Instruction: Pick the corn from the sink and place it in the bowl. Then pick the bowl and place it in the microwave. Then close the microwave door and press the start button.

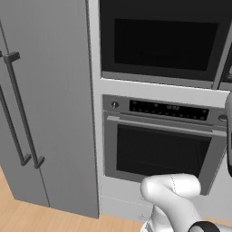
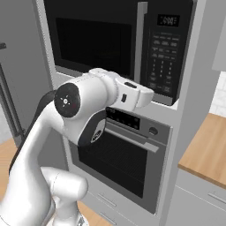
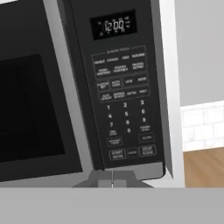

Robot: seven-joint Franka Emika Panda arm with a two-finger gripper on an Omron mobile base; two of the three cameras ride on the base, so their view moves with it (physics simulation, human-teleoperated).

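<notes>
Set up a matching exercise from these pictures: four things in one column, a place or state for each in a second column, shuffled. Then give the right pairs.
Things:
1. microwave door
2. gripper
3. oven
4. button panel

Places or states:
A. directly below the microwave
B. to the right of the door's steel bar handle
C. closed, dark window
D. shut, holding nothing, just before the panel's lower edge

Pairs: 1-C, 2-D, 3-A, 4-B
</notes>
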